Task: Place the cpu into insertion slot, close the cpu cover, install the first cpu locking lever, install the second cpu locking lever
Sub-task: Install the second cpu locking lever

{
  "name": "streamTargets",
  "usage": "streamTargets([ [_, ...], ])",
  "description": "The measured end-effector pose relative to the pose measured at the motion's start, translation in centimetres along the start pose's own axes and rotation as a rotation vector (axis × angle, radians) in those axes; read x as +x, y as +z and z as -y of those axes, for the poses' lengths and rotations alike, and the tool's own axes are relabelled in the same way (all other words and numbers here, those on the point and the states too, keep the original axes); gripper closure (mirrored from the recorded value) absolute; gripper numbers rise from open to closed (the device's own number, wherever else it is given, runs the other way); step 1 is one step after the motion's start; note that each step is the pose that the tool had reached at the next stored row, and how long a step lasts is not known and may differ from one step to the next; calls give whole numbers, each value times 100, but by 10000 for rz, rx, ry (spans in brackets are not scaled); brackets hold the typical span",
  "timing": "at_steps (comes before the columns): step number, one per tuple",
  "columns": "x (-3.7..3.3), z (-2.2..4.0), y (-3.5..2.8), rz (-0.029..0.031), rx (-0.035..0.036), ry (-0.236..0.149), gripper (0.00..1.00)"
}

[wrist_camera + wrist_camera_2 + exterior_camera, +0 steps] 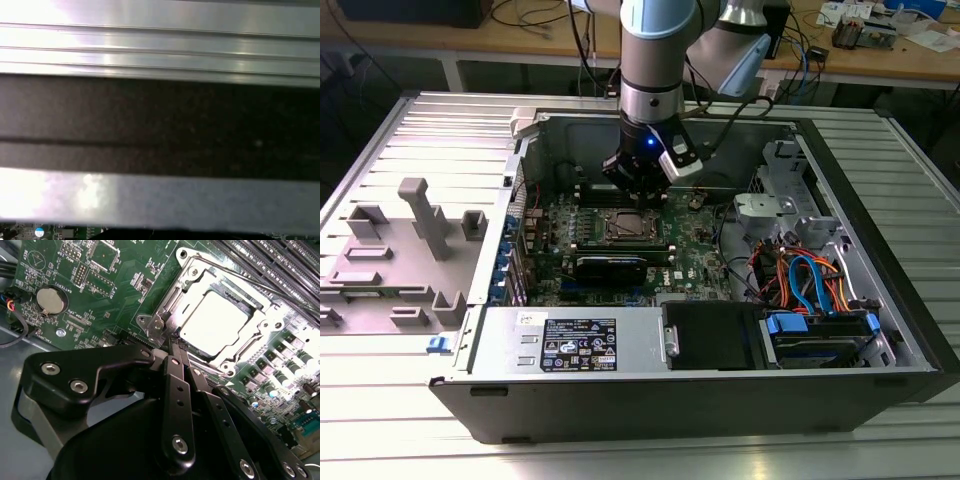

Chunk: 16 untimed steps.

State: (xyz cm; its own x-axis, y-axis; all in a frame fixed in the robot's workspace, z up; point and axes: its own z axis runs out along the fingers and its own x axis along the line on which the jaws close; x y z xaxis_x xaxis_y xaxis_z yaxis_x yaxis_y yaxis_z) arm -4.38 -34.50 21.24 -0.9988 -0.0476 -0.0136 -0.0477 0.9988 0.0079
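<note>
our gripper [176, 347] has its two black fingers [172, 390] drawn together with nothing between them, and the tips are down at the corner of the socket, right beside the silver hinge bracket. we see the cpu [214, 320] lying flat in the insertion slot [165, 305], its pale metal top showing through the window of the cpu cover [260, 332], which looks folded down over it. in the exterior view we hang straight above the socket [628, 226] in the middle of the green motherboard [705, 262] inside the open computer case [880, 300]. so we judge the first two steps finished and the work now at a locking lever; we cannot tell whether either is hooked. pressing one home calls for a steady, well-aimed push along the frame edge.
</note>
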Motion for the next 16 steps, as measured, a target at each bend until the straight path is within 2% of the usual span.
streamTargets([
  [10,0,25,-65,0,1,0,89],
  [16,-1,29,-143,0,2,-1,89],
])
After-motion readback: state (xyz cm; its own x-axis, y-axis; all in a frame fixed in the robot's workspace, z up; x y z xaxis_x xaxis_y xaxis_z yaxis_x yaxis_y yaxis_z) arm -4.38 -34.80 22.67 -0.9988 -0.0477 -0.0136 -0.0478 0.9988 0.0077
